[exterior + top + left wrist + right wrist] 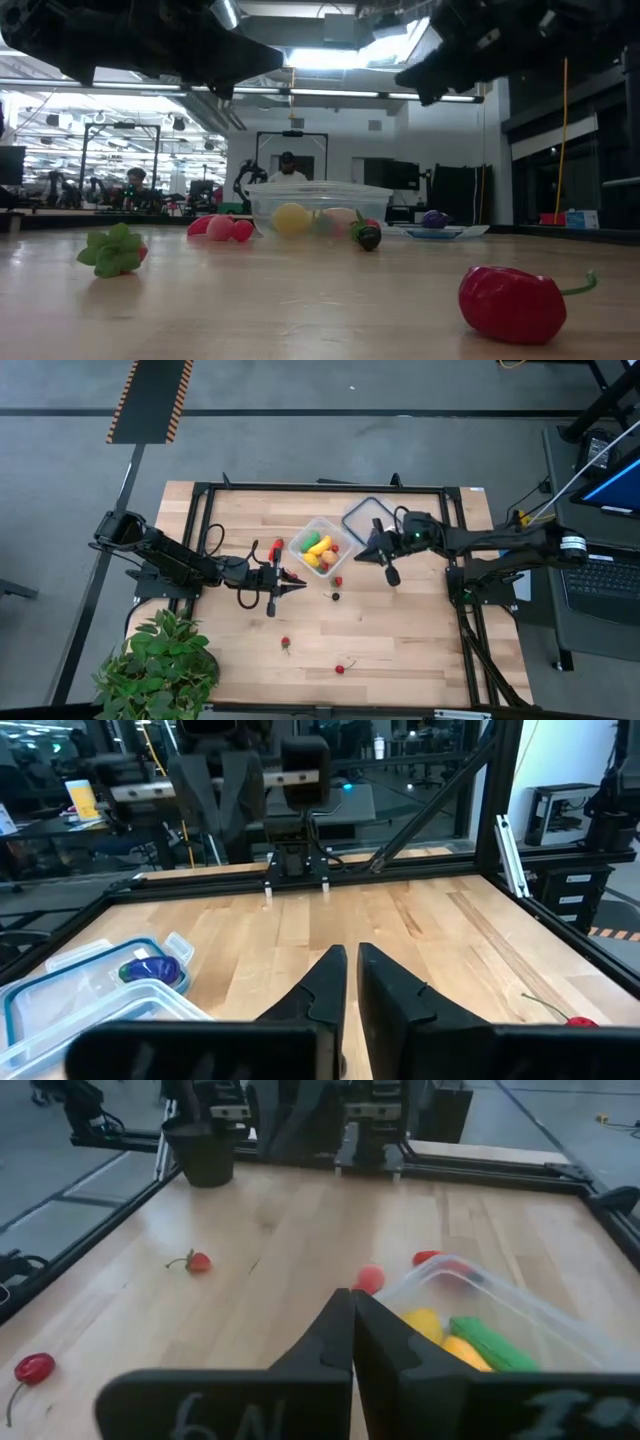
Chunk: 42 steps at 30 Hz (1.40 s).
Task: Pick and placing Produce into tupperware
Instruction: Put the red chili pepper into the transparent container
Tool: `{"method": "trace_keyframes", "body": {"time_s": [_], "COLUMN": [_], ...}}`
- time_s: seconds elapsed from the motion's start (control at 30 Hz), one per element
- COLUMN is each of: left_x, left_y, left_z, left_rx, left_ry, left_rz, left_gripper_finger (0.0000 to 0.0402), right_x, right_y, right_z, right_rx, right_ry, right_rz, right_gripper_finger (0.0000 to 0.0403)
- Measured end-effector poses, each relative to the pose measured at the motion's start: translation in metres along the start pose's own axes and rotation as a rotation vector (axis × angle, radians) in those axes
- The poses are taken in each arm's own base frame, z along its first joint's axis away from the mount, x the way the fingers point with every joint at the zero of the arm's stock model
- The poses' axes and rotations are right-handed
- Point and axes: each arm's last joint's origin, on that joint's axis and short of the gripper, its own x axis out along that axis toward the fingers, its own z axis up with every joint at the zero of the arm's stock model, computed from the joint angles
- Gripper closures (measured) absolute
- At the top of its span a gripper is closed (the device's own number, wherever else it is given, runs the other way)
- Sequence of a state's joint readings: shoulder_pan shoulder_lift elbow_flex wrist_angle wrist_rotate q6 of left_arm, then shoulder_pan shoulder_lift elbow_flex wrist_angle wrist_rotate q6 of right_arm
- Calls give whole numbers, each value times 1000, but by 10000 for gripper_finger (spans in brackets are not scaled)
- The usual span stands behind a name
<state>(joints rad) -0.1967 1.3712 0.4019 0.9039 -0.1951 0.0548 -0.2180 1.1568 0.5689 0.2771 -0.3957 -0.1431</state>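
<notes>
Clear, thin plastic forms the tub [321, 547], a small square with rounded corners near the middle of the wooden table [400, 650]. Inside it lie yellow, green and pinkish toy pieces. Its flat lid [362, 516] rests just beside it at 1 o'clock, with a small purple piece [152, 968] on it.

More toy produce is scattered around the tub: a red piece [276, 548] at 9 o'clock, a red one [338, 581] and a dark one [334, 596] at 5 o'clock, and 2 red, stemmed pieces farther toward 6 o'clock, a strawberry-like one [286, 643] and a pepper [341, 668].

The left gripper [297, 584] hovers at 8 o'clock of the tub, its fingers nearly pressed together with only a slit between them and nothing in it. The right gripper [366, 552] hovers at 3 o'clock of the tub, fingers pressed together, empty.

The toys look smooth, glossy and rounded, probably light, stiff plastic. They would likely roll or slip from a pinch, so a hold across the widest part of the body seems safer than the thin stem. The tub looks light enough to slide if nudged.
</notes>
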Motion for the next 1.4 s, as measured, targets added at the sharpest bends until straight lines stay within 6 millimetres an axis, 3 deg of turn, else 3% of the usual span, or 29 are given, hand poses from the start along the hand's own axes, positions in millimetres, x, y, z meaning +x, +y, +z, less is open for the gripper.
{"method": "trace_keyframes", "body": {"time_s": [0.17, 0.47, 0.87, 1.1, 1.4], "left_x": [0, 0, -3, 3, 9], "left_y": [0, 3, 14, 8, 12], "left_z": [0, 0, -4, -6, 22], "left_rx": [0, -18, -39, 62, 27], "left_ry": [0, 3, 52, 256, 584], "left_rz": [-2, 51, 474, 605, 738], "left_gripper_finger": [368, 359, 384, 355, 315], "right_x": [-3, -10, -11, -11, -11], "right_y": [5, 12, 13, 13, 13], "right_z": [-23, -43, -46, -46, -47], "right_rx": [13, -18, -12, -10, -9], "right_ry": [-28, -173, -167, -164, -161], "right_rz": [-3, -12, -11, -11, -11], "right_gripper_finger": [399, 398, 398, 398, 398]}}
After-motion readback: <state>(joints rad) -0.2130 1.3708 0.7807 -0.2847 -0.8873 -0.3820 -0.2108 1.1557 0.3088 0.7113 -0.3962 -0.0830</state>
